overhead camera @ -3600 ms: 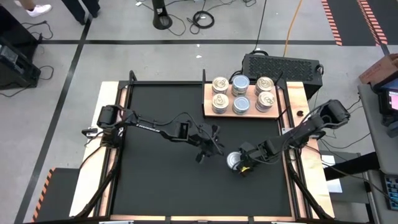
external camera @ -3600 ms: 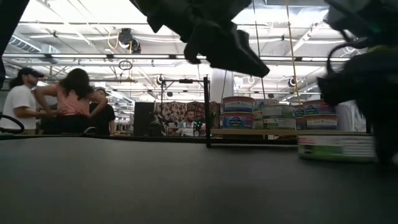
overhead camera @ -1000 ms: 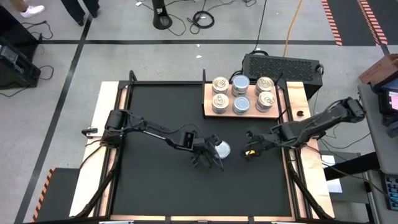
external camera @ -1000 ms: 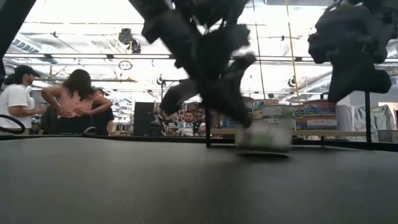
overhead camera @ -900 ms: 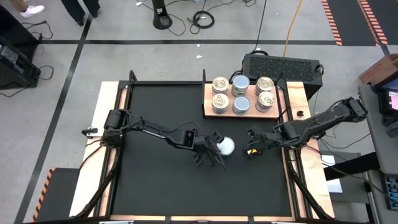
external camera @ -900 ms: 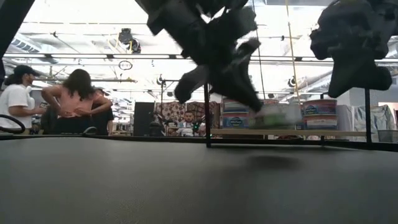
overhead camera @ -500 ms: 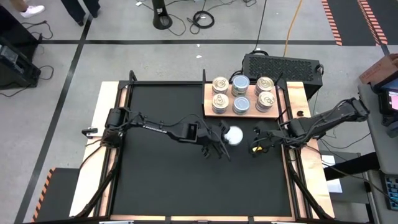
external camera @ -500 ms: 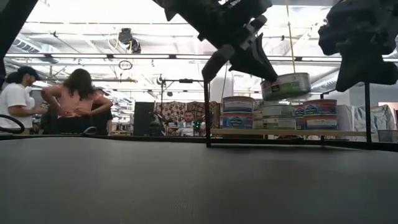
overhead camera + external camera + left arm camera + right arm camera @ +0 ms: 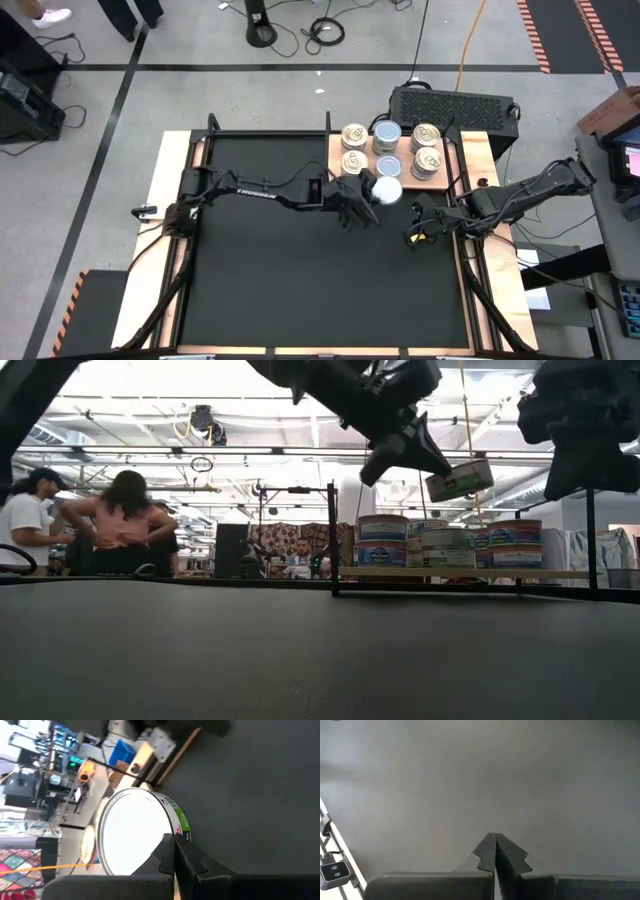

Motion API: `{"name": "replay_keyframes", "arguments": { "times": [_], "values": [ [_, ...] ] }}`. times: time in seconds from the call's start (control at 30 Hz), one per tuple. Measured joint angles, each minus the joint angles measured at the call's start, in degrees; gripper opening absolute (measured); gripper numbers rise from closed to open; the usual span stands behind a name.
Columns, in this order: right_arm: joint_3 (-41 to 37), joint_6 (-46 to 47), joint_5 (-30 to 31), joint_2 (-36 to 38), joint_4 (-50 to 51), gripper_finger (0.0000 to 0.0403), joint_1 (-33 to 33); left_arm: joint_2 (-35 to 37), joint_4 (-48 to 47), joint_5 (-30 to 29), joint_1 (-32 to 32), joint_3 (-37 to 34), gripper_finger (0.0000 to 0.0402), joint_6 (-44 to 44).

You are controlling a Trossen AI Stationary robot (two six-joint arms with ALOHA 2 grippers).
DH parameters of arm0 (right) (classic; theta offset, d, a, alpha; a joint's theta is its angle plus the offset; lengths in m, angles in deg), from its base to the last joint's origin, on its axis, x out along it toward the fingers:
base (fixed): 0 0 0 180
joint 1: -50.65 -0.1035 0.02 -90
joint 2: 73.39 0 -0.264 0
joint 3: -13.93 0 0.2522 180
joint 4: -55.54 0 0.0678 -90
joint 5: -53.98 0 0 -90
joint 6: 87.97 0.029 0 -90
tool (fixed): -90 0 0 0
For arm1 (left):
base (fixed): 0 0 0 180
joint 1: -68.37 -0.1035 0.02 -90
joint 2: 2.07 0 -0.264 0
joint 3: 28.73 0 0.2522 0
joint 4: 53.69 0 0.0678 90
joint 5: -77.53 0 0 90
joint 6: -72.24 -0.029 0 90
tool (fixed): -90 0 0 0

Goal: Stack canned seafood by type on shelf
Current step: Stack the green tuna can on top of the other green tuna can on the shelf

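Quick rundown: left claw [image 9: 366, 196] is out over the right half of the black surface [image 9: 260, 270], right at the front edge of the shelf [image 9: 334, 181]. It's got a white-top tin [image 9: 386, 190] hanging off its tips. In the left wrist cam the fingers [image 9: 186, 862] look pinched narrow, basically touching, w/ the tin's rim right at the tips. So it's gripping the edge of the tin, not going around the body. From table level the tin [image 9: 459, 480] is clearly up in the air, tilted, and sits higher than the stacks on the shelf. It has a green & white label.

From above, the tin sits just in front of the middle front stack (pale-blue top) [image 9: 388, 167] and partly over the board's edge.

The shelf holds 6 stacks in 2 rows: gold-tan tops on the left [image 9: 353, 135] and right [image 9: 425, 135], pale blue down the middle. The low cam shows them two tins high [image 9: 382, 540].

Right claw [image 9: 413, 228] is parked over the surface near its right edge, just in front of the shelf. Its fingers are pressed together w/ nothing between them, and its wrist cam shows mostly bare black mat, plus a bit of the table's edge.

Black vented box [image 9: 450, 103] sits behind the shelf. Some ppl [image 9: 110, 520] are standing in the room way behind.
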Motion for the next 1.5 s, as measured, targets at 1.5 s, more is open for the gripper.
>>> {"name": "replay_keyframes", "arguments": {
  "times": [1.5],
  "values": [
    [0.0,0.63,0.18,-0.02,1.46,0.0,0.04,-12.9,-7.75,-0.09,-8.71,16.92,0.0002,0.12]
  ]
}}
